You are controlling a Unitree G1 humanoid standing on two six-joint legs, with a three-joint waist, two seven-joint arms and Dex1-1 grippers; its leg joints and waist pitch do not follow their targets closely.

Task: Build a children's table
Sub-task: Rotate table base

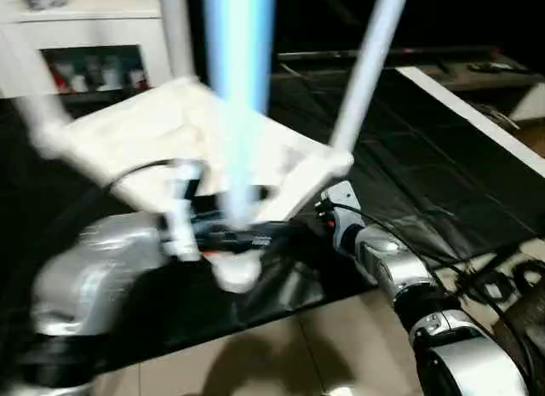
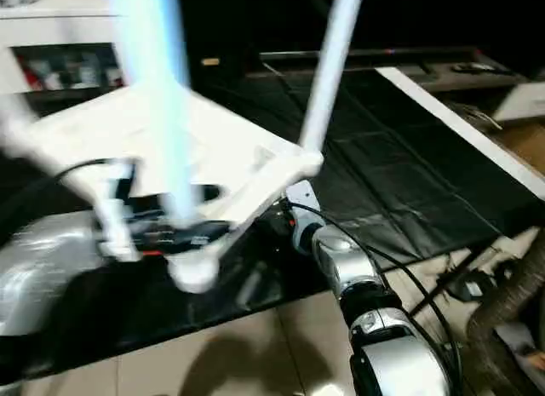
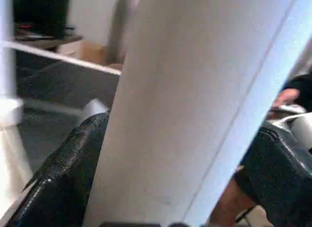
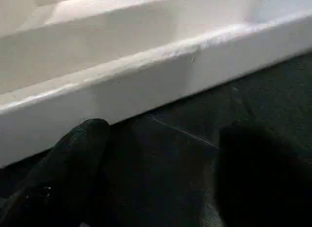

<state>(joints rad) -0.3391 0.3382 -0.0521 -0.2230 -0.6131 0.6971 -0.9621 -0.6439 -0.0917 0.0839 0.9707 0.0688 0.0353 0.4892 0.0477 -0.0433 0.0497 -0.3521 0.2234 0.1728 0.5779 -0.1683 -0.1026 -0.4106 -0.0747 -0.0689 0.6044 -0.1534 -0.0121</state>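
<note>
Children's table (image 1: 183,132) lies inverted on black mat (image 1: 426,183), legs fitted where seen; near leg (image 3: 195,110) sits between open left gripper (image 3: 175,188) jaws, grip unconfirmed; right gripper (image 4: 161,178) open, empty; turning upright prob. left.

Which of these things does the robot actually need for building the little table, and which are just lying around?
For the job:
- children's table, upside down
- its leg, between the left claw fingers

Lying about:
- white cabinet
- black mat
- cables

white children's table (image 1: 213,128), black mat (image 1: 409,157)
</note>
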